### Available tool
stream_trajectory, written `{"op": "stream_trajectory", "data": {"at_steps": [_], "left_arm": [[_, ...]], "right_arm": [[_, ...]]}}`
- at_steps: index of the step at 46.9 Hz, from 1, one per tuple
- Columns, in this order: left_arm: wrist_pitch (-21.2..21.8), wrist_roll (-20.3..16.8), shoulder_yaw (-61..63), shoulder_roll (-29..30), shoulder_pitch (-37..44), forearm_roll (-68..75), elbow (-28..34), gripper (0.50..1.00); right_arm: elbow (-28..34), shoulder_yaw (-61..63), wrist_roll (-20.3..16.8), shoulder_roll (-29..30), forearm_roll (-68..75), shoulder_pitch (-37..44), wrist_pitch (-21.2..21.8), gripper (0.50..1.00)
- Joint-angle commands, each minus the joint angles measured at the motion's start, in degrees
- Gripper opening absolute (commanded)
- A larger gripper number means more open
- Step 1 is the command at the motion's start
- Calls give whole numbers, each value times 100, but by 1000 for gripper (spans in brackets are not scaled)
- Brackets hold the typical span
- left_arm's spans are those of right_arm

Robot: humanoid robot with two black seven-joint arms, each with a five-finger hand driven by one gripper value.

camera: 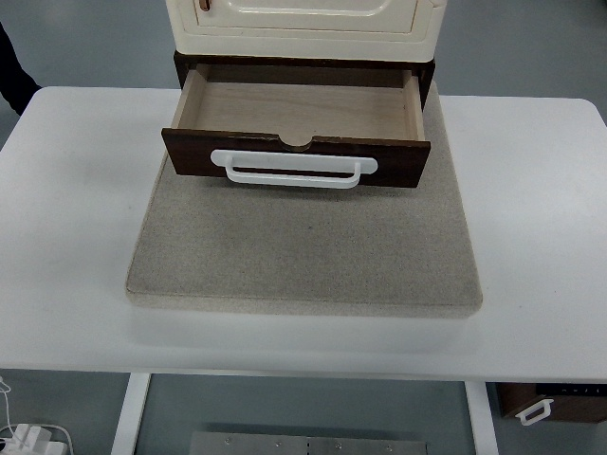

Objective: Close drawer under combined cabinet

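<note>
The drawer [296, 118] stands pulled out under the cabinet [303, 24] (empty inside). No hand shows, so finger state cannot be told; closing seems unstarted, needing a push on its handle [293, 168]

A dark sleeve [11, 81], plain, at upper left.

The drawer [296, 128] (dark brown front, pale wood inside) stands pulled open under the cream cabinet [303, 24], its white handle [293, 168] facing forward, with no hand near.

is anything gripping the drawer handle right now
Nothing is held: no hand is in view. The open drawer and its white handle are untouched.
</note>
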Motion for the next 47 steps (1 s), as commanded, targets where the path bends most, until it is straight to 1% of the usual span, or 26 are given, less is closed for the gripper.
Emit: {"op": "stream_trajectory", "data": {"at_steps": [1,10,19,31,41,47], "left_arm": [[-7,-6,205,285,-84,18,-408,1000],[-24,-6,443,848,-32,333,-1709,1000],[-24,-15,469,1094,39,1194,-2895,1000],[-24,-15,1023,1121,39,2100,-4231,1000],[28,-6,2042,1121,-31,2531,-5260,1000],[72,29,2754,1077,-84,3040,-5726,1000]], "right_arm": [[-6,0,3,0,0,0,0,952],[-6,0,3,0,0,0,0,952],[2,0,-6,0,0,0,0,952],[2,0,3,0,0,0,0,952],[2,0,-6,0,0,0,0,952],[2,0,-6,0,0,0,0,952]]}}
